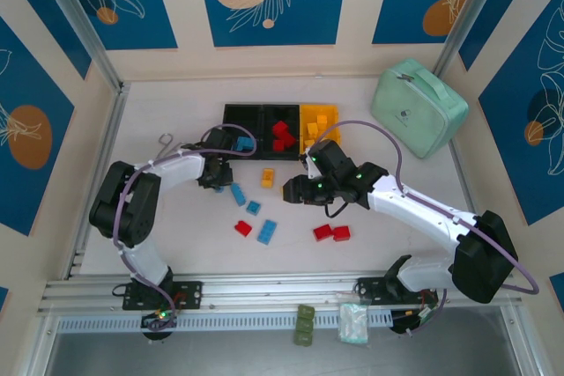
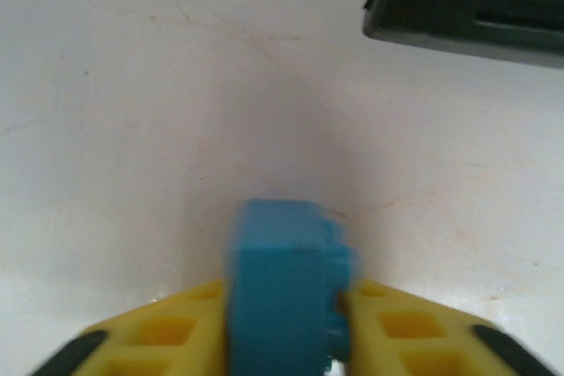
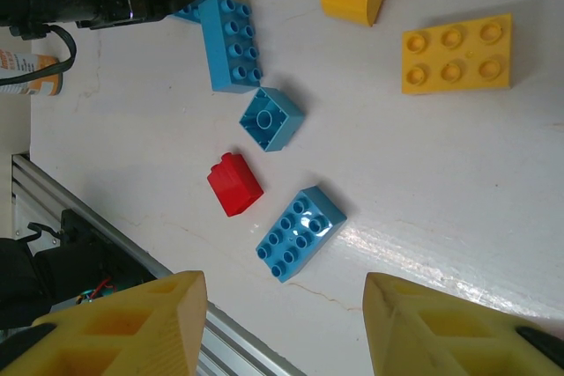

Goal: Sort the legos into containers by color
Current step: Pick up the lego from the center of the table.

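Observation:
Three joined bins stand at the back: a black bin (image 1: 231,112) holding a blue brick (image 1: 244,143), a black bin (image 1: 269,114) with red bricks (image 1: 282,134), and a yellow bin (image 1: 331,110) with yellow bricks. My left gripper (image 1: 218,180) is just in front of the left bin, shut on a light blue brick (image 2: 286,292); the bin's corner (image 2: 467,6) lies ahead. My right gripper (image 3: 286,323) hangs open over loose bricks: a blue 2x4 (image 3: 300,233), a red one (image 3: 234,184), a small blue (image 3: 271,118), a long blue (image 3: 231,41) and two yellow (image 3: 456,53).
Two more red bricks (image 1: 331,232) lie to the right of the pile. A mint-green zip case (image 1: 417,105) sits at the back right. Olive-green bricks (image 1: 305,323) and a small packet (image 1: 354,323) rest beyond the front rail. A wire hook (image 1: 166,140) lies at the left.

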{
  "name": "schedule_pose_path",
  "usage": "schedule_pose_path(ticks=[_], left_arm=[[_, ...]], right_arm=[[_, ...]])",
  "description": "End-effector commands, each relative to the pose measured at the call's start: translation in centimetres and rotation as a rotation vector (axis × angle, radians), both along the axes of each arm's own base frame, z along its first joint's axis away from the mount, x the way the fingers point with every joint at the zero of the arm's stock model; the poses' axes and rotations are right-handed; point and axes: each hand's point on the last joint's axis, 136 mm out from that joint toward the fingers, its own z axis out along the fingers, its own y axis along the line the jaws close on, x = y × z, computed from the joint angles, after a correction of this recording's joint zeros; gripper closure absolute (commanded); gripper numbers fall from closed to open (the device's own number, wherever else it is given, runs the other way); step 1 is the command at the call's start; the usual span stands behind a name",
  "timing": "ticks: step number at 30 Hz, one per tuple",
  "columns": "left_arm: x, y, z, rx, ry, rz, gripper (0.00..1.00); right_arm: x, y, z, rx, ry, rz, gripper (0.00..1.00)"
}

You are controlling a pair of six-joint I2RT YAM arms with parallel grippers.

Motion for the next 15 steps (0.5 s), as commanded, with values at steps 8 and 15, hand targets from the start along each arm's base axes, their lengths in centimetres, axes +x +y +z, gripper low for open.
schedule_pose_path(ticks=[8, 15], left_arm=[[1.2, -0.2, 4.5, -0.024, -0.074, -0.025, 0.88], [3.3, -2.0, 9.0, -0.098, -0.149, -0.059, 0.89]], right_arm=[[-0.5, -0.1, 0.6, 0.019, -0.003, -0.001, 0.49], [-0.5, -0.3, 0.4, 0.014, 0.001, -0.007, 0.49]])
